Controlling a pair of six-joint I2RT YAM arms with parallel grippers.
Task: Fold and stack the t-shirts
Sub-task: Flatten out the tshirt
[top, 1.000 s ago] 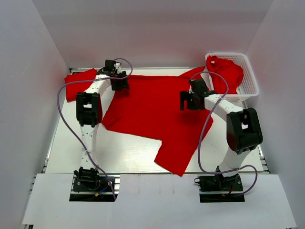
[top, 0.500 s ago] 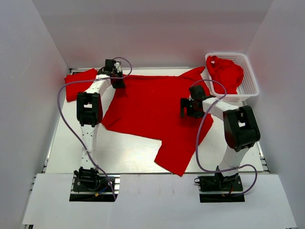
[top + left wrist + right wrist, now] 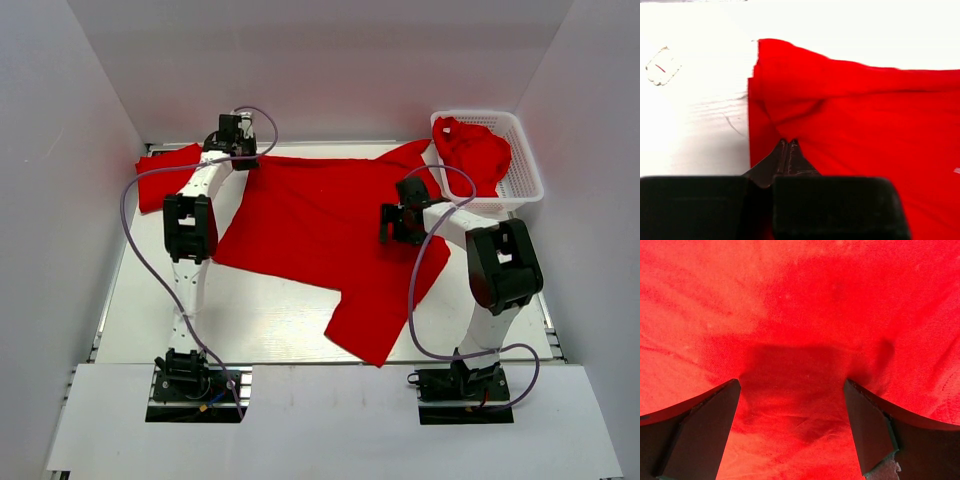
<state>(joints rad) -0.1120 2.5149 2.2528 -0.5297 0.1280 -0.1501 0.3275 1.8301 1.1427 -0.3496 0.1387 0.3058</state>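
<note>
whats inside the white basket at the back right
A crumpled red t-shirt fills the left part of the white basket; bare lattice shows on its right. Whether more shirts lie beneath that heap is hidden.

Red cloth of a t-shirt point(image 3: 800, 300) fills the whole view, soft and lightly creased. The right gripper point(image 3: 791, 385) hangs close over it with its two dark fingers point(image 3: 700, 435) spread wide, one in each lower corner, nothing caught between them. A blocky shadow point(image 3: 790, 370) lies on the fabric in the gap, with small wrinkles just beneath it.
</note>
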